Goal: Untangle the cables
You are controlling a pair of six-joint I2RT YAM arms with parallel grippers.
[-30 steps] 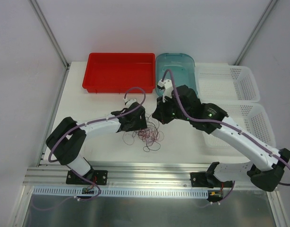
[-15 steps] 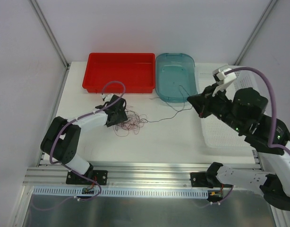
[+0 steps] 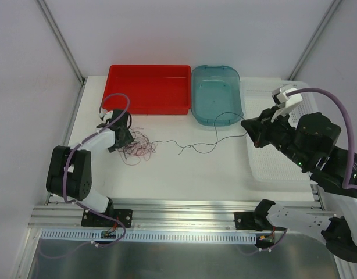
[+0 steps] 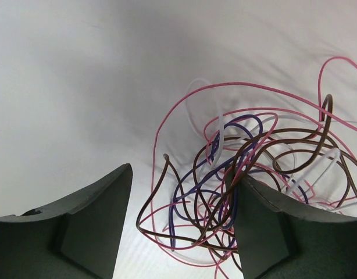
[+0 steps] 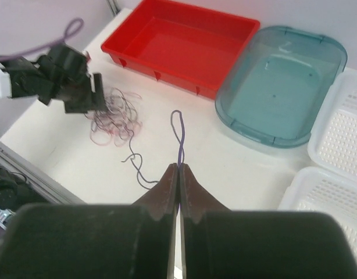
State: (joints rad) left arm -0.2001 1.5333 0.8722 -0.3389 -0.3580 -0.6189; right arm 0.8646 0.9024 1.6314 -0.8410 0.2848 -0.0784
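Two grippers are seen over the white table (image 3: 202,174). The left gripper (image 4: 181,192) is held partly open and is set down at the tangle of cables (image 4: 248,168), which is lying on the left part of the table, just in front of the red tray (image 3: 146,87). Some pink, brown, purple and white loops are found between its fingers, but nothing is clamped. The right gripper (image 5: 178,170) is closed fully on one thin purple strand (image 5: 178,125), which is led loosely from the tangle across the table, past the blue-green tub (image 3: 216,96).
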